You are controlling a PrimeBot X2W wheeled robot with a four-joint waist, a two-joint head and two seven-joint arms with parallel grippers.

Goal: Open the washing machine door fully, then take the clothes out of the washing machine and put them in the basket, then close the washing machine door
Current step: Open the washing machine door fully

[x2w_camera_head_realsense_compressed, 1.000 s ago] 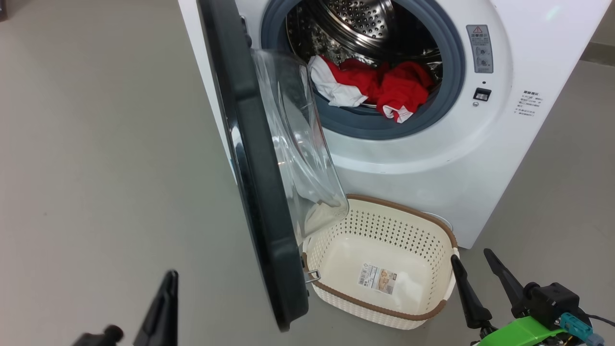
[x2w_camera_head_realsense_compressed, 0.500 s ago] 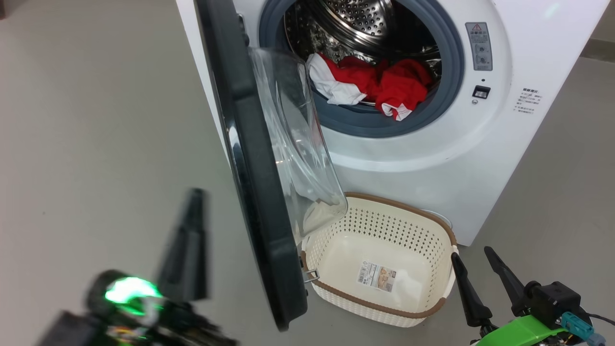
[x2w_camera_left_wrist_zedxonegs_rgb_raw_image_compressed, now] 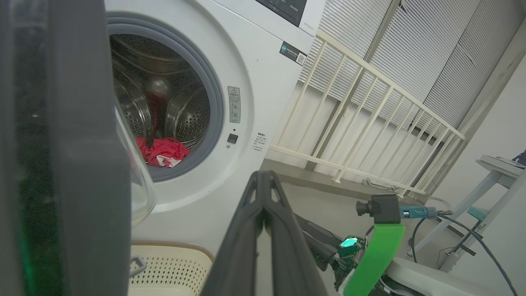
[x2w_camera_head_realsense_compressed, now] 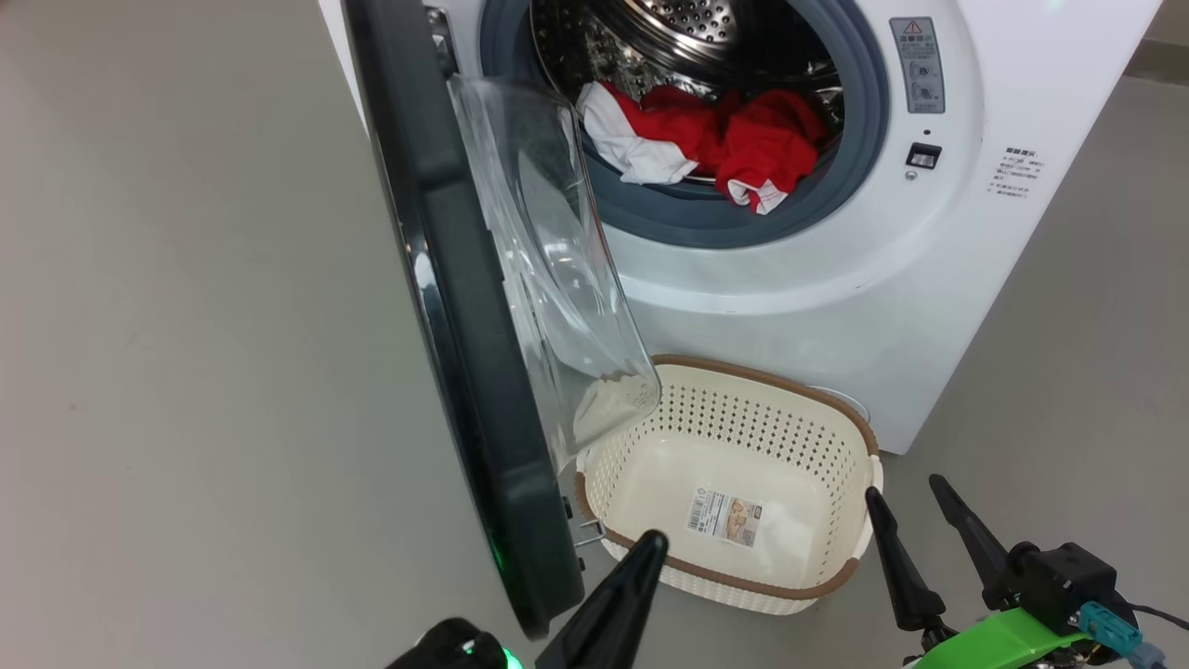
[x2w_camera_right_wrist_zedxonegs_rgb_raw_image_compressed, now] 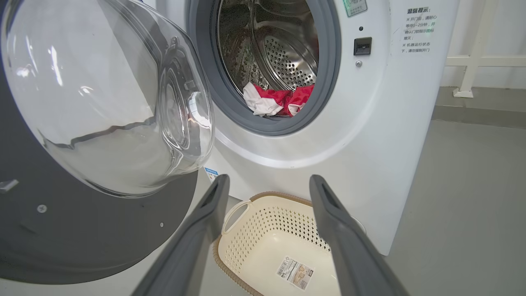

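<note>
Head view: left fingers [x2w_camera_head_realsense_compressed: 613, 595] just beside washing machine door [x2w_camera_head_realsense_compressed: 464, 372].

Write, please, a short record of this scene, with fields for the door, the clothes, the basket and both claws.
door: washing machine door swung open, about square to the washing machine front
clothes: red and white clothes lying in the drum, near its front
basket: basket on the floor below the opening, empty but for a sticker
left claw: left claw shut, empty, near the door's lower edge
right claw: right claw open, empty, right of the basket
</note>
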